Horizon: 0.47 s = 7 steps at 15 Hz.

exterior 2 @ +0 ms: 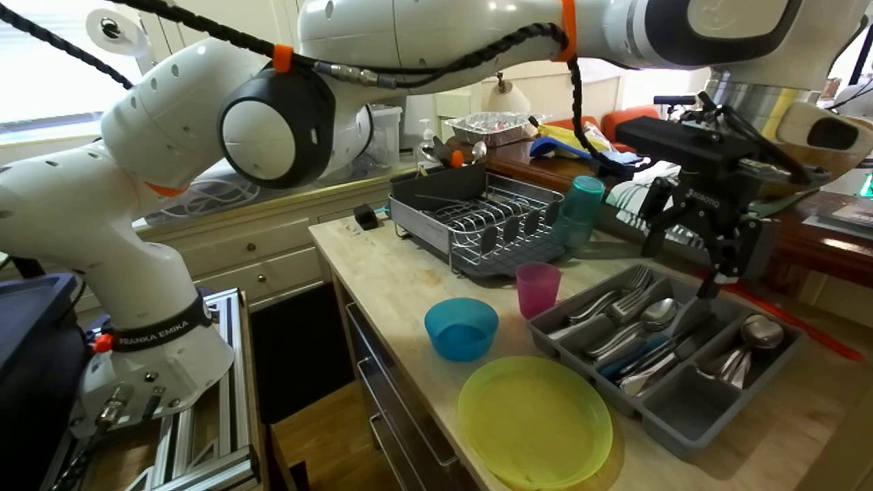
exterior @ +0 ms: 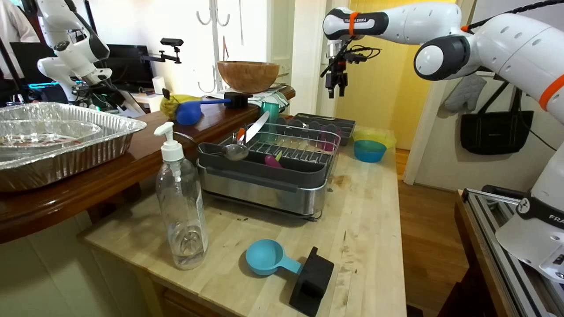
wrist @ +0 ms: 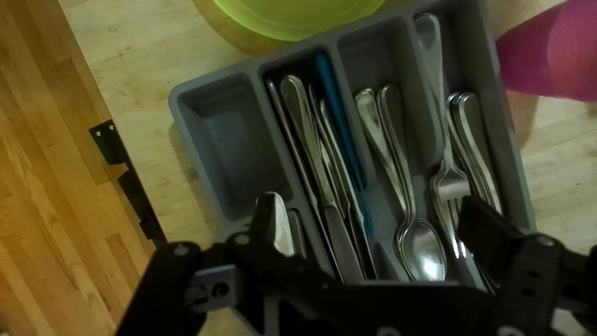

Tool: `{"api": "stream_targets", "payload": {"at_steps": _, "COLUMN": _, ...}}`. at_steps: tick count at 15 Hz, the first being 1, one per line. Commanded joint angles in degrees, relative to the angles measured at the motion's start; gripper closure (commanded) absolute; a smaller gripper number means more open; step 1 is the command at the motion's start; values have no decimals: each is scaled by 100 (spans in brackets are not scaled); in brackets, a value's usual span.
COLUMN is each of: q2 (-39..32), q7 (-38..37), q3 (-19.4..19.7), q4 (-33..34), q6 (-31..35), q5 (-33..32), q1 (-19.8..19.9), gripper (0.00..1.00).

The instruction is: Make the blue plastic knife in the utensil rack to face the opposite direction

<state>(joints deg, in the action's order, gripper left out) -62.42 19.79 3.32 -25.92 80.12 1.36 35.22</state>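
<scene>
The blue knife is laid beside metal knives in the grey cutlery tray, set near an edge of the table. Above the tray, the gripper is spread wide.

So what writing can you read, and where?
"FRANKA EMIKA": black band low on white robot arm.
"FRA", cut off: that band, in an exterior view.
"EMIKA": black rounded panel, orange strap across preceding word.
"ROBOTIQ": black angular gripper.
Too small: black handbag print; too blurred: clear bottle label.

Washed-out window in an exterior view, the wrist view dimmer
</scene>
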Motion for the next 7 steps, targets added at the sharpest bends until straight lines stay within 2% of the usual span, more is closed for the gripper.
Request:
{"api": "stream_targets", "payload": {"at_steps": 1, "q2": 49, "q7": -22, "q3": 6, "q4": -60, "q6": 6, "q5": 5, "q1": -5, "gripper": 0}}
{"api": "stream_targets", "payload": {"at_steps": 7, "q2": 28, "q7": -45, "q3": 6, "q4": -20, "q6": -35, "q5": 8, "q1": -4, "gripper": 0}}
